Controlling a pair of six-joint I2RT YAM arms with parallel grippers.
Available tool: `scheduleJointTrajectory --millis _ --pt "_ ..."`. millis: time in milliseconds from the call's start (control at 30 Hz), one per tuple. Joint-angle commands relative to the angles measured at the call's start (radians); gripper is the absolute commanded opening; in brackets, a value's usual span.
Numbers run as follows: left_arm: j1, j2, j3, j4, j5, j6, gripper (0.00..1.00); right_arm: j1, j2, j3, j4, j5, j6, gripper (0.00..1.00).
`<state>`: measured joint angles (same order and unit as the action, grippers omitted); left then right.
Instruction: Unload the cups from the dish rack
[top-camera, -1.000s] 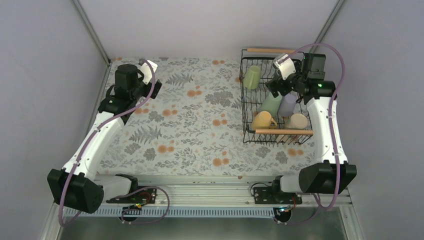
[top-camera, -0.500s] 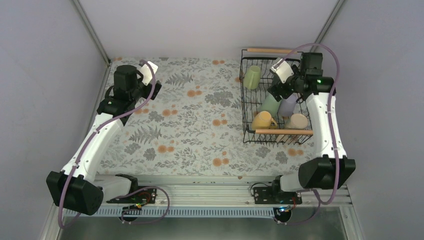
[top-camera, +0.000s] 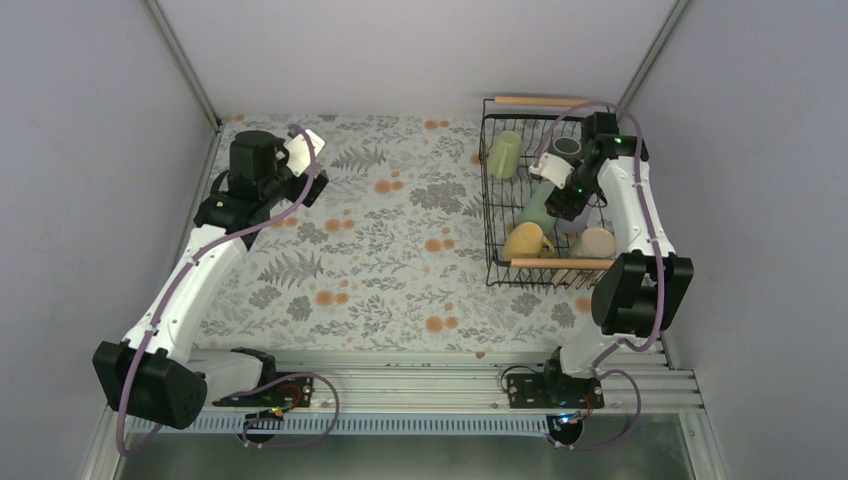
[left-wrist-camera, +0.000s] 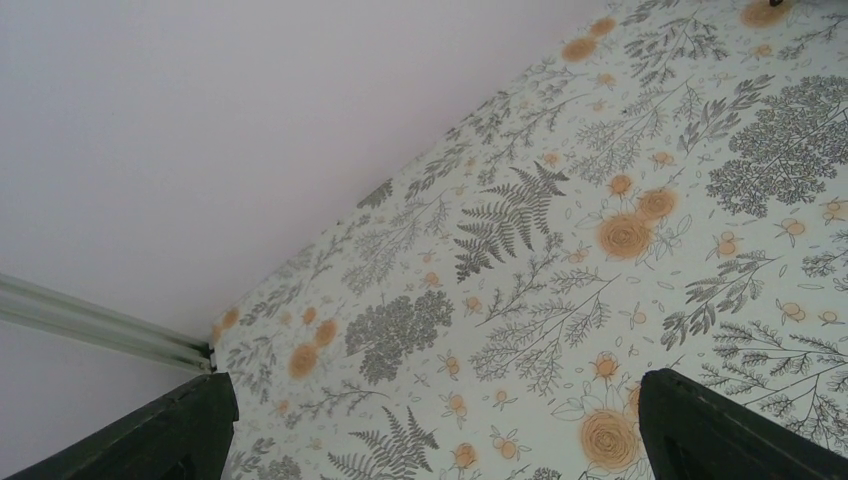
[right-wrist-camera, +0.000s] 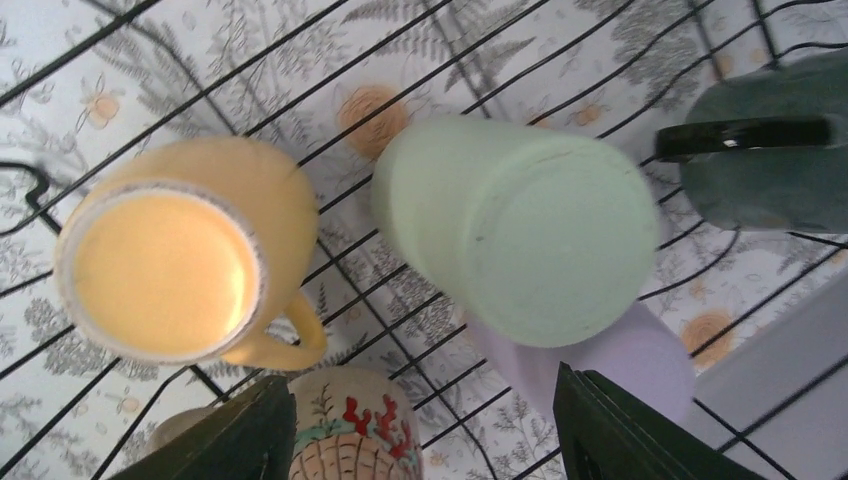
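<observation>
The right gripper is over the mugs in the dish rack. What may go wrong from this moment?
1. The mugs are crowded: the mint green mug overlaps the lavender mug, so the right gripper, closing on one, may push or tip the other.
2. Its fingers hang close to the dish rack wires; a snag could drag the rack.
3. The yellow mug has its handle pointing toward one finger; it may be bumped.

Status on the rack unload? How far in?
Done: nothing; no mug stands on the floral tablecloth outside the black wire dish rack. In hand: right end effector, open, over the glossy mint green mug, gripping nothing; left end effector open, idle. Left: all six: also yellow mug, lavender mug, dark green mug, olive green mug, patterned beige mug.
</observation>
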<state>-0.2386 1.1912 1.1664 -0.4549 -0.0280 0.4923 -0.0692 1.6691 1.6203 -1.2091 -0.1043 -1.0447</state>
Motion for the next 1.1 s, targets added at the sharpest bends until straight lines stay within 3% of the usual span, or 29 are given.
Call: scheduleJointTrajectory --millis 0,400,733,1067 --pt "0.0 -0.009 -0.019 0.012 0.021 0.022 1.0 -0.012 0.018 -0.051 -0.07 0.044 -0.107 0.67" --pt "0.001 0.017 -0.038 0.06 0.037 0.008 1.0 -0.043 0.096 -0.104 -0.075 0.054 -0.243 0.63" --pt "-0.001 0.093 0.001 0.051 0.051 0.012 1.0 -0.04 0.177 -0.126 -0.063 0.042 -0.27 0.69" --pt "-0.002 0.157 0.026 0.037 0.063 0.032 1.0 -0.036 0.161 -0.164 -0.076 0.003 -0.306 0.62"
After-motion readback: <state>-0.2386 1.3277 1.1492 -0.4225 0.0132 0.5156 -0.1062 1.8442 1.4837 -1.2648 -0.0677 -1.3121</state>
